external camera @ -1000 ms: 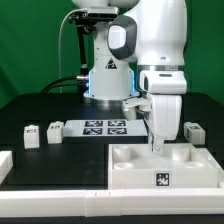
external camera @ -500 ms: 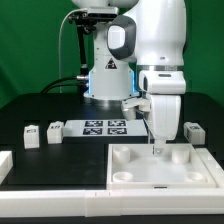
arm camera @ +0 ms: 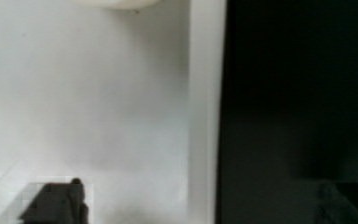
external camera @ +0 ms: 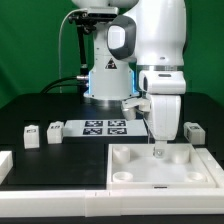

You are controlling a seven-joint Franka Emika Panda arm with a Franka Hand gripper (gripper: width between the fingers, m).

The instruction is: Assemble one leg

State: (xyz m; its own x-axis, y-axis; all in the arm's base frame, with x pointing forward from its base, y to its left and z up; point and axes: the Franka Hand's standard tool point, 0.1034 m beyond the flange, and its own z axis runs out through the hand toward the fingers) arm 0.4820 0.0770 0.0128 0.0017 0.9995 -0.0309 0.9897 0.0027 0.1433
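Note:
The large white panel (external camera: 160, 176) with round corner sockets lies flat at the front, toward the exterior view's right. My gripper (external camera: 157, 148) points straight down over its far edge, between the two far sockets. In the wrist view my gripper (arm camera: 197, 205) is open and holds nothing. One dark finger (arm camera: 51, 202) is over the white panel (arm camera: 87, 110) and the other (arm camera: 345, 200) is over the black table. The panel's edge runs between them. Three small white legs stand on the table: two (external camera: 31, 136) (external camera: 55, 131) toward the left and one (external camera: 190, 130) toward the right.
The marker board (external camera: 105, 126) lies in the middle, in front of the robot base (external camera: 105, 80). A white bar (external camera: 5, 164) lies at the front left edge. A socket rim (arm camera: 131, 4) shows at the edge of the wrist view.
The panel has settled lower and flatter. The tag on its front face showed one second ago and no longer shows. The gripper has hardly moved.

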